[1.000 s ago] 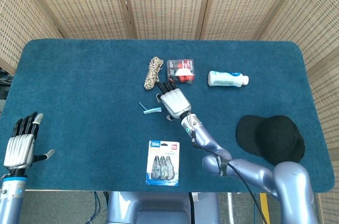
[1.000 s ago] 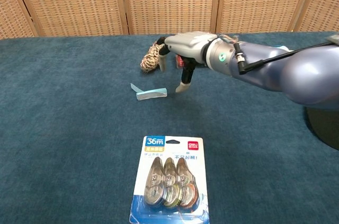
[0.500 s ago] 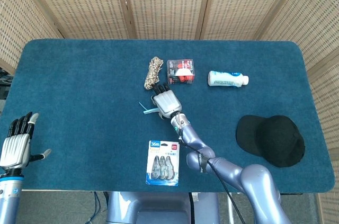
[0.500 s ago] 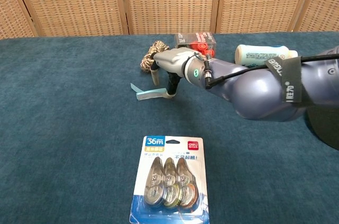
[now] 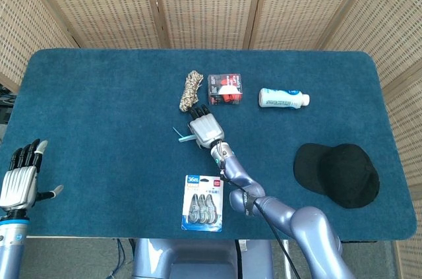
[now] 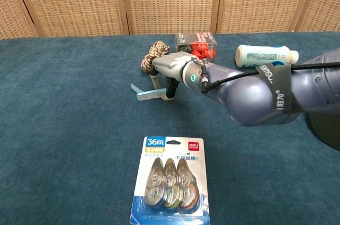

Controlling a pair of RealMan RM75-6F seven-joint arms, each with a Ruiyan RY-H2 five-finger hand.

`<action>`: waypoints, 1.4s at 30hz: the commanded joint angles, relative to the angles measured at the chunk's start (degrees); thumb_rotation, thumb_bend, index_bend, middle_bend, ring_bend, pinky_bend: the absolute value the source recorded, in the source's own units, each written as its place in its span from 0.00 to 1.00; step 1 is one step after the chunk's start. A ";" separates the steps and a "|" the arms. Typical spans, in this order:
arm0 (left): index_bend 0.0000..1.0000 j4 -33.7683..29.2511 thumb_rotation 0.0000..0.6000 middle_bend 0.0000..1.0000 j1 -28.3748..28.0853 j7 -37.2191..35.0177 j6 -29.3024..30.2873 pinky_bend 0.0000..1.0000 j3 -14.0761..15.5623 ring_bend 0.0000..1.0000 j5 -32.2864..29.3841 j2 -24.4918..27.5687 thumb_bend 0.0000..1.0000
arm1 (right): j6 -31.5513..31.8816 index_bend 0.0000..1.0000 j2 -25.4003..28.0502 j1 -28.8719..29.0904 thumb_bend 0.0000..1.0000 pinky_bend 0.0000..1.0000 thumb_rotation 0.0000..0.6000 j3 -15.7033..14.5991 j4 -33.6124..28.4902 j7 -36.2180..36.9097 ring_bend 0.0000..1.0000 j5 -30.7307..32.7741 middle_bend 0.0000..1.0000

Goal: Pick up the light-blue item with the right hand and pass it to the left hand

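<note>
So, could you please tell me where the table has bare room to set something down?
Free: the table's whole left side, left of the rope, and the strip between bottle and cap. Crowded: around the right hand, between rope, red box and blister pack.

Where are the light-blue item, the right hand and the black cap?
light-blue item (image 6: 147,95): chest view, on the flat strip left of the fingers.
right hand (image 5: 204,129): head view, on the back of the hand.
black cap (image 5: 336,173): head view, on the crown.

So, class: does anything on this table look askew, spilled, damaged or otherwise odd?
Only the white bottle lies on its side rather than upright, with nothing visibly spilled. The rest looks ordinary; the right hand is at the light-blue item.
</note>
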 commanded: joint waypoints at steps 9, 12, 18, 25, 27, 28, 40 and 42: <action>0.00 0.36 1.00 0.00 -0.40 0.00 -0.67 0.00 0.18 0.00 -0.37 -0.24 0.00 | 1.66 0.63 -0.16 -0.45 0.52 0.00 1.00 -0.08 -0.19 4.92 0.00 -2.14 0.01; 0.00 0.22 1.00 0.00 -0.64 0.01 -0.96 0.00 0.21 0.00 -0.26 -0.17 0.00 | 2.86 0.63 0.49 -0.97 0.52 0.00 1.00 -0.02 -1.57 6.19 0.00 -2.83 0.02; 0.00 0.40 1.00 0.13 -3.72 -0.14 -1.24 0.09 -1.98 0.12 2.83 0.93 0.00 | 7.53 0.64 4.33 -3.45 0.52 0.00 1.00 -0.57 -8.66 6.64 0.00 -4.86 0.03; 0.21 9.88 1.00 0.92 -14.34 -4.50 -4.09 0.79 -7.30 0.88 11.82 -0.97 0.00 | 12.26 0.64 8.85 -6.26 0.52 0.00 1.00 -0.92 -18.48 1.25 0.00 -4.08 0.03; 0.28 14.47 1.00 0.97 -17.79 -7.65 -4.97 0.85 -8.05 0.94 14.41 -3.27 0.00 | 13.46 0.64 9.91 -6.92 0.52 0.00 1.00 -0.90 -21.33 -1.06 0.00 -3.18 0.03; 0.30 16.11 1.00 0.99 -19.13 -8.77 -5.57 0.87 -8.25 0.96 15.09 -4.23 0.00 | 13.96 0.64 10.28 -7.15 0.52 0.00 1.00 -0.90 -22.47 -1.99 0.00 -2.81 0.03; 0.39 19.74 1.00 1.00 -30.90 -10.06 -20.90 0.90 -10.30 0.98 9.06 -11.69 0.08 | 18.33 0.64 12.53 -8.15 0.54 0.00 1.00 -0.37 -33.01 -13.12 0.00 4.43 0.03; 0.42 19.06 1.00 1.00 -31.84 -10.51 -22.26 0.90 -10.54 0.98 8.10 -12.18 0.09 | 18.60 0.64 12.52 -8.01 0.54 0.00 1.00 -0.38 -33.64 -13.92 0.00 5.01 0.03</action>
